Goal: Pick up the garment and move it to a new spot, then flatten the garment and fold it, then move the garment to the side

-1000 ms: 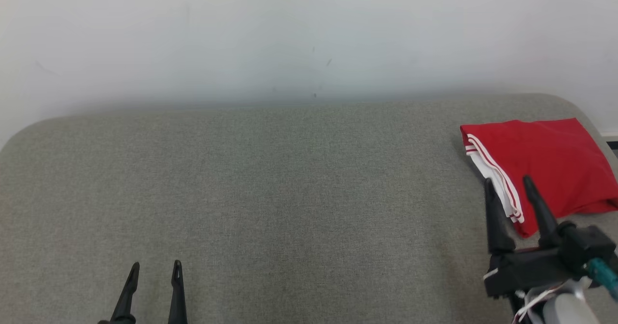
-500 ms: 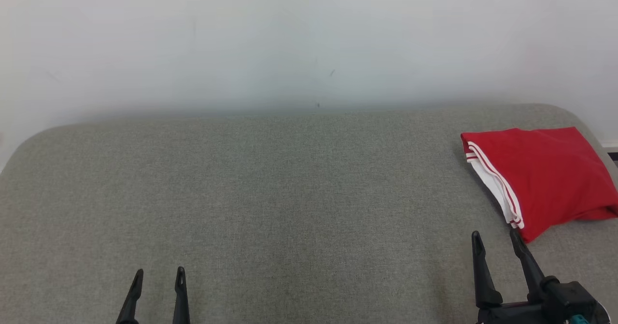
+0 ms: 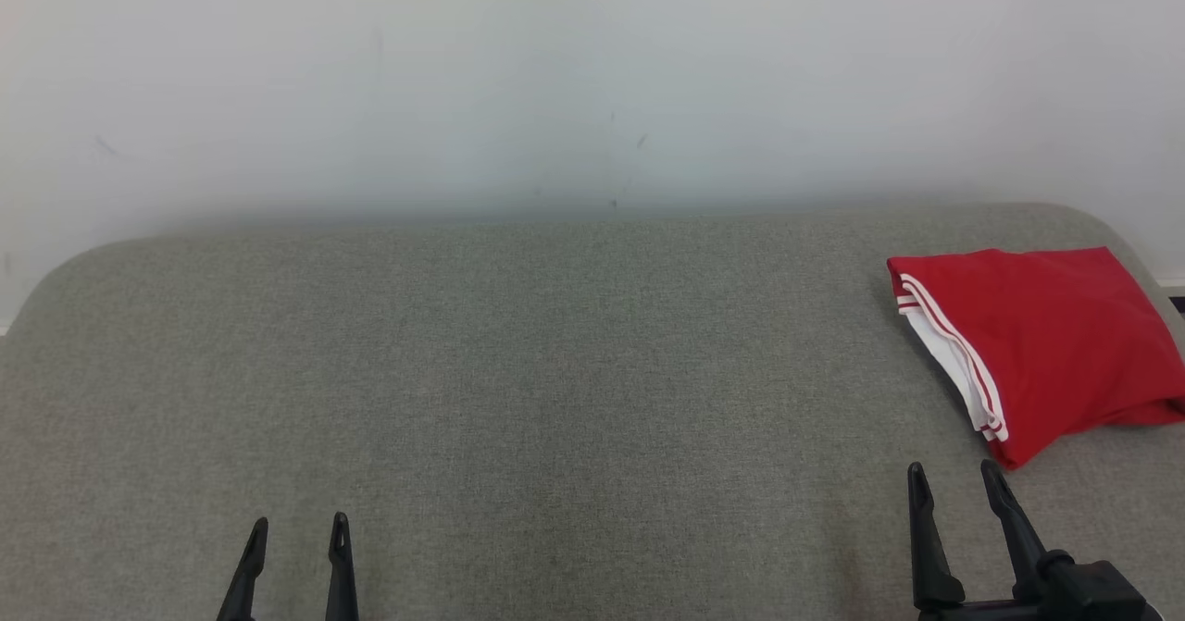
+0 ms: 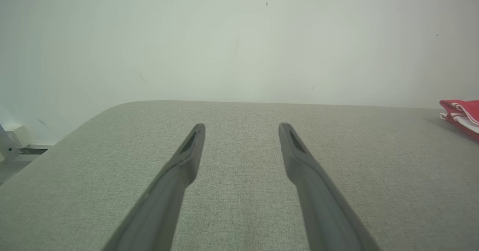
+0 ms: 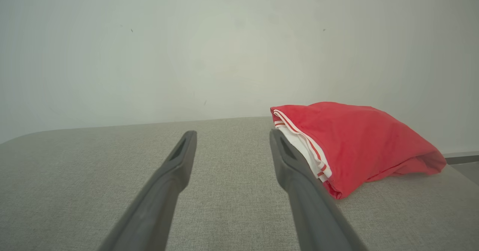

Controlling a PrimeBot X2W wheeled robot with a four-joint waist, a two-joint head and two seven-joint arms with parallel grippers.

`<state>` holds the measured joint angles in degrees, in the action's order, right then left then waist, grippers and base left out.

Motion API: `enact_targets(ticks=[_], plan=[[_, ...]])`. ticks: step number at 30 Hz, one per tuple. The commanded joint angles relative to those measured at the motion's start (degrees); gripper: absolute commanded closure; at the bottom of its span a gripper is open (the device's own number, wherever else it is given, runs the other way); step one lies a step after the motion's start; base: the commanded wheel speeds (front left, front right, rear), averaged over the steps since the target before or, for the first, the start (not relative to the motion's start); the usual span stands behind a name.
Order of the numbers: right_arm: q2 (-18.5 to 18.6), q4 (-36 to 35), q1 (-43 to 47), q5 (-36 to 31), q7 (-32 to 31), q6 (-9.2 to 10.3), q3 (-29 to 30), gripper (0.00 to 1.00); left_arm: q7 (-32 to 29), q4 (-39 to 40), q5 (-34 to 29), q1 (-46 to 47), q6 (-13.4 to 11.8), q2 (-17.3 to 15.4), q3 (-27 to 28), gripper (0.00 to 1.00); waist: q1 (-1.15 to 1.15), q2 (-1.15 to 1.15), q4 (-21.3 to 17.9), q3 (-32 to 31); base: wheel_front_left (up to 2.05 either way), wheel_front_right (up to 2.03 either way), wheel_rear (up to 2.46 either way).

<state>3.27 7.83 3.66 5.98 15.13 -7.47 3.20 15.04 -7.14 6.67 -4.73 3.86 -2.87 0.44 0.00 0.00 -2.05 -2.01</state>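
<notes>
Finding the left gripper [image 3: 299, 519] low at 7 o'clock of the head view, fingers pointing toward 12, standing well apart and gripping nothing, with bare grey padded surface [image 3: 555, 371] beneath. Finding the right gripper [image 3: 953, 465] at 5 o'clock, pointing toward 12 with a slight lean to 11, jaws spread wide and empty, one fingertip lying just beside the front corner of the garment [image 3: 1055, 334] without touching it. Placing that garment, red with white, red-striped trim, folded and lying at 3 o'clock on the surface, near its rounded right-hand corner and close to the pale wall [image 3: 555, 75]. Losing both wrists and forearms past the 6 o'clock edge, with just the fingers and part of the right gripper's dark body showing. Losing the garment's outer edge at the 3 o'clock border of the head view, and catching no more than a sliver of it at 3 o'clock in the left wrist view. Noting one finger covering part of the trim in the right wrist view, the inner layers of the fold being hidden.
</notes>
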Motion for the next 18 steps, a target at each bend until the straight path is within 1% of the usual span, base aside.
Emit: enact_targets(ticks=[1,12,13,17,18], plan=[[-0.2,-0.2,0.7,-0.2,0.0,-0.01,0.2,0.0,0.1,0.2,0.3,-0.9,-0.2,0.0,0.2,0.0,0.0,0.0,0.1,0.0,0.0,0.0,0.0],[-0.4,0.1,0.9,-0.2,0.0,-0.01,0.4,0.0,0.1,0.4,-0.5,-1.2,-0.7,0.0,0.2,0.0,0.0,0.0,0.2,0.0,0.0,0.0,0.0],[-0.2,0.3,0.1,0.0,0.0,0.0,0.2,1.0,0.0,0.2,-0.2,-0.3,-0.5,0.0,0.0,1.0,0.0,0.0,0.2,0.0,0.0,0.0,0.0],[-0.4,2.6,0.2,0.2,-0.1,0.0,0.1,1.0,-0.3,-2.0,0.1,-1.0,-0.3,0.2,-0.1,1.0,0.0,0.0,0.2,0.0,0.0,0.0,0.0],[-0.4,2.8,-0.1,1.3,-0.6,0.0,0.4,1.0,-0.7,-2.3,1.2,-0.6,-0.3,0.2,0.0,1.0,0.0,0.0,0.2,0.0,0.0,0.0,0.0]])
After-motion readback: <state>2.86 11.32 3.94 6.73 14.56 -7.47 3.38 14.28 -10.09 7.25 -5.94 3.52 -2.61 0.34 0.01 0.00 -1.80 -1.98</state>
